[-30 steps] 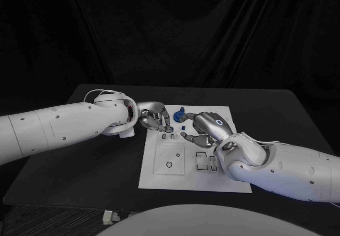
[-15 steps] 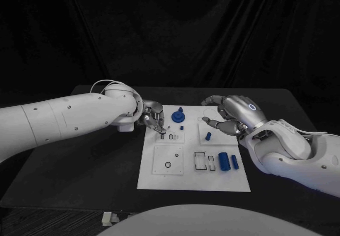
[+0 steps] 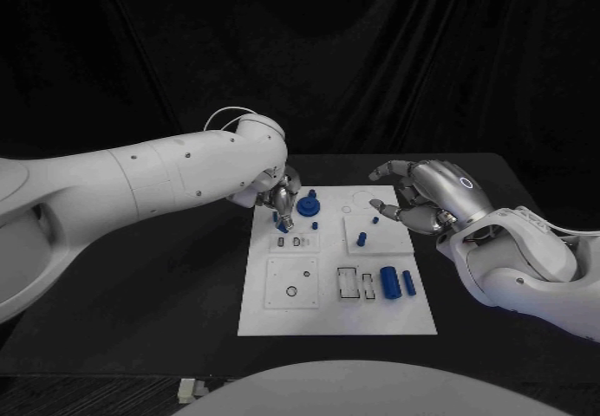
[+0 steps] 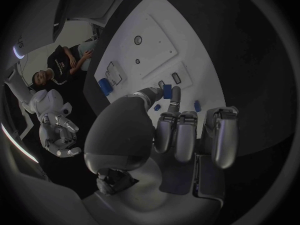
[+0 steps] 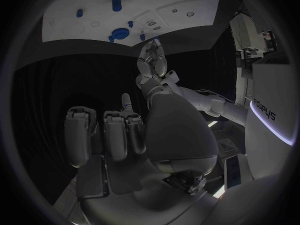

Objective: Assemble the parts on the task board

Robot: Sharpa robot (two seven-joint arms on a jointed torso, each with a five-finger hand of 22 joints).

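The white task board (image 3: 328, 308) lies mid-table. My left hand (image 3: 285, 206) hovers over its far left corner, beside the round blue part (image 3: 309, 207). Its thumb and a finger pinch a small blue piece (image 4: 166, 89) just above the board (image 4: 156, 30). Small blue pegs (image 3: 361, 237) stand further right, and two blue cylinders (image 3: 391, 282) lie near the right edge. My right hand (image 3: 427, 204) hangs off the board's far right corner with its fingers loosely curled and holding nothing. The right wrist view looks past that hand to the board (image 5: 69, 15), the round part (image 5: 119, 33) and my left hand (image 5: 153, 65).
The board has rectangular slots (image 3: 355, 283) and small round holes (image 3: 291, 291) in its near half. Black table (image 3: 150, 295) surrounds it on all sides, with my left forearm (image 3: 138, 186) over the table's left part.
My right hand has drawn back from over the board's far middle to its right side, uncovering the pegs and cylinders. My left hand has shifted toward the round part.
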